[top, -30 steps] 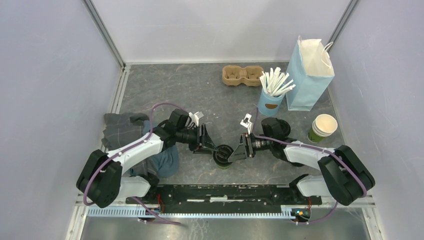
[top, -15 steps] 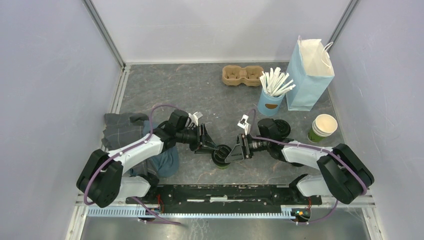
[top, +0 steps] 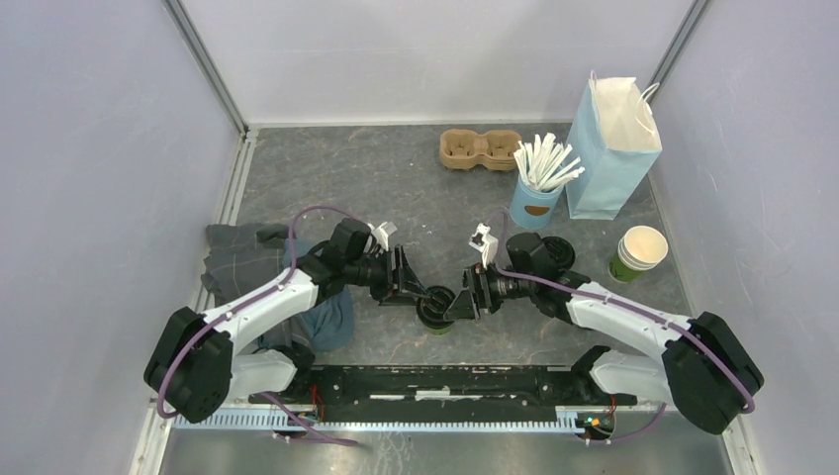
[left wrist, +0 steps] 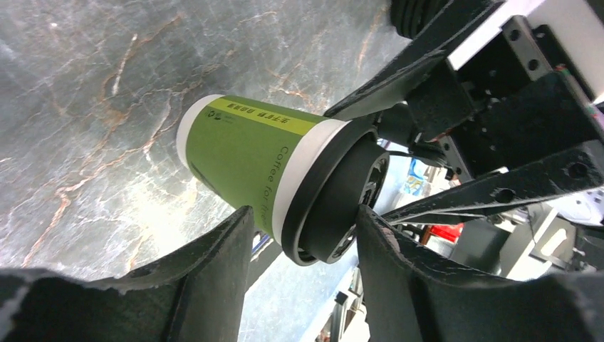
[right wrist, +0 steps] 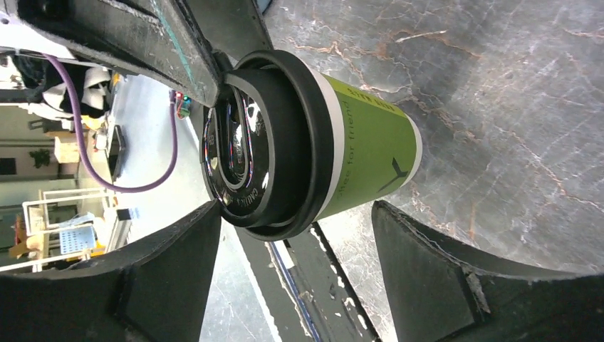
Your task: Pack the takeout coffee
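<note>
Item: takeout coffee (top: pixel 436 307), standing mid-table toward the near edge of the table (top: pixel 396 188).
Left claw (left wrist: pixel 303 229): pinching it at the lid rim.
Right claw (right wrist: pixel 295 214): straddling the lid end; you cannot tell whether it grips.
Handling, as judged: light, thin paper wall that dents, and a slick lid that may pop off.
Hold: take it just under the lid and keep it upright.

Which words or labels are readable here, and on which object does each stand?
"Coffee for", then hidden: side of the takeout coffee, left wrist view.
"for friend": same cup, right wrist view.
Small print on its yellow band: too small to read.
Embossed letters on the lid: unclear.
</note>
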